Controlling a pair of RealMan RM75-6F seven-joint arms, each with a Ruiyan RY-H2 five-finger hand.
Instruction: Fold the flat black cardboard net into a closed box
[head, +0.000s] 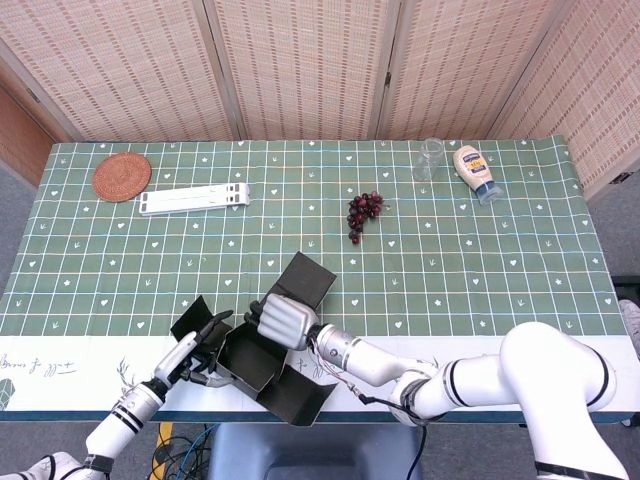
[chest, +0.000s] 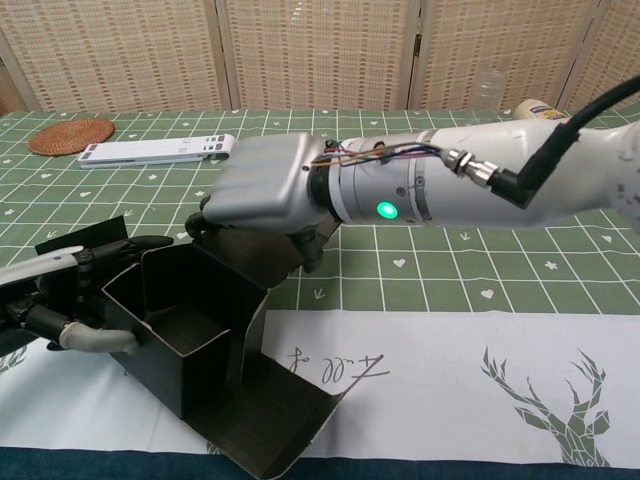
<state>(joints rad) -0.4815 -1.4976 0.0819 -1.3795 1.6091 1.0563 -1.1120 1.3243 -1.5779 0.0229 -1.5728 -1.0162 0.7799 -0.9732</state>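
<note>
The black cardboard net stands half folded near the table's front edge, its walls upright around an open top. One flap sticks up at the rear, another lies flat towards the front, and a third stands at the left. My right hand lies over the rear wall, fingers curled down around it. Low at the left side, my left hand grips the left wall and flap between fingers and thumb.
A woven coaster and a long white stand lie at the far left. Grapes sit mid-table; a glass and a sauce bottle stand far right. A white printed strip runs along the front edge.
</note>
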